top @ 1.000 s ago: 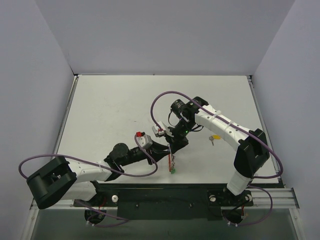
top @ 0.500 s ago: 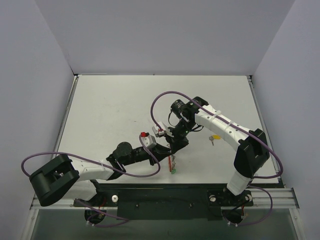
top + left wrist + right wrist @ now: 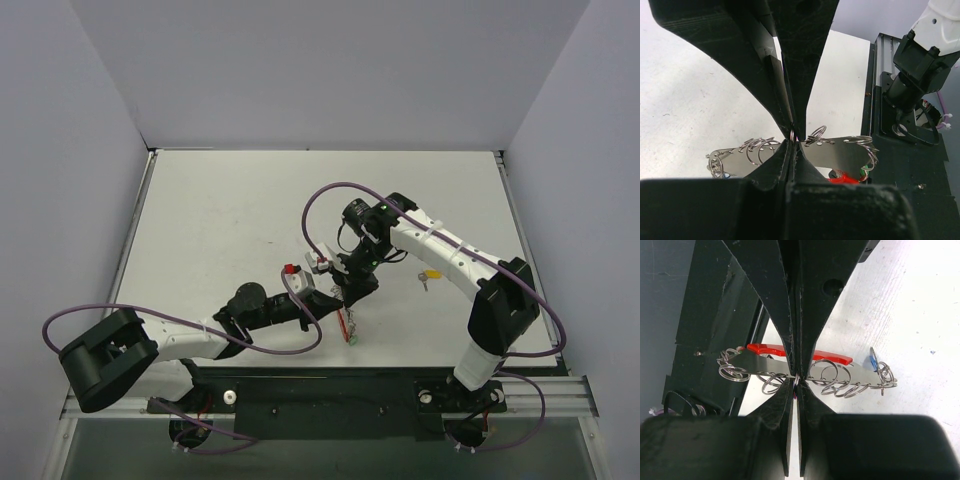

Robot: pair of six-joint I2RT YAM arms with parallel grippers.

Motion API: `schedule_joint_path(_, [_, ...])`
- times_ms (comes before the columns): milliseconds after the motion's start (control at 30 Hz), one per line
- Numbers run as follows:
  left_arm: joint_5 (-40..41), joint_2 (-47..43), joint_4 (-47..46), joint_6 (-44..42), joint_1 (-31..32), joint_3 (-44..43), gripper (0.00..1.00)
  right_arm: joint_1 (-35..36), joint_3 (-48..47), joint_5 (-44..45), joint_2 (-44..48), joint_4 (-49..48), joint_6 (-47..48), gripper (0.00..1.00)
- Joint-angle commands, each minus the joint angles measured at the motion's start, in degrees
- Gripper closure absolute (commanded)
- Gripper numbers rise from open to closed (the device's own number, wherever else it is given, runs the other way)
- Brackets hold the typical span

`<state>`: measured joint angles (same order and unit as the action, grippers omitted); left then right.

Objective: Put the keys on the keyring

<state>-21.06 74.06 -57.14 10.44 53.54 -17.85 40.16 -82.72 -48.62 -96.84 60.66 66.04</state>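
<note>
The keyring (image 3: 347, 325) hangs between both grippers near the table's front middle. It is a flat silvery plate (image 3: 840, 374) with several small wire rings and a red part (image 3: 765, 348). My right gripper (image 3: 795, 379) is shut on a small ring at the plate's edge, from above. My left gripper (image 3: 792, 135) is shut on a small ring along the plate (image 3: 840, 150), with the red part (image 3: 845, 177) below. A blue-capped key (image 3: 872, 361) and a green-capped key (image 3: 351, 341) hang at the ends of the plate. A yellow-capped key (image 3: 430, 273) lies on the table to the right.
The black mounting rail (image 3: 330, 385) runs along the near table edge, just below the keyring. The right arm's base (image 3: 912, 75) stands close on the right in the left wrist view. Grey walls enclose the white table (image 3: 220, 210) on three sides.
My left gripper has shut on one of the keyring's rings. The right gripper keeps its grip, and the keyring has shifted slightly.
</note>
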Motion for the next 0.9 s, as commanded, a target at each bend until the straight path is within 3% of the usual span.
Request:
schedule_joint_path(0, [-0.1,-0.6,-2.9,-0.2,0.4,-1.3,1.00,0.0,-1.8,-2.6,0.6,2.8,-0.2,1.00])
schedule_joint_path(167, [3.9,-3.5,-5.6,-0.5,0.5,2.0,1.00,-1.5,-1.6,-3.8,1.1,2.7,-0.5,0.85])
schedule_joint_path(367, [4.7,-5.1,-6.4,-0.4,0.6,4.1,1.00,-3.4,-1.0,-6.3,1.6,2.7,-0.2,0.76])
schedule_joint_path(867, [4.7,-3.5,-11.3,2.0,0.7,4.6,1.00,-3.2,0.8,-9.2,0.3,-2.4,-3.6,0.73])
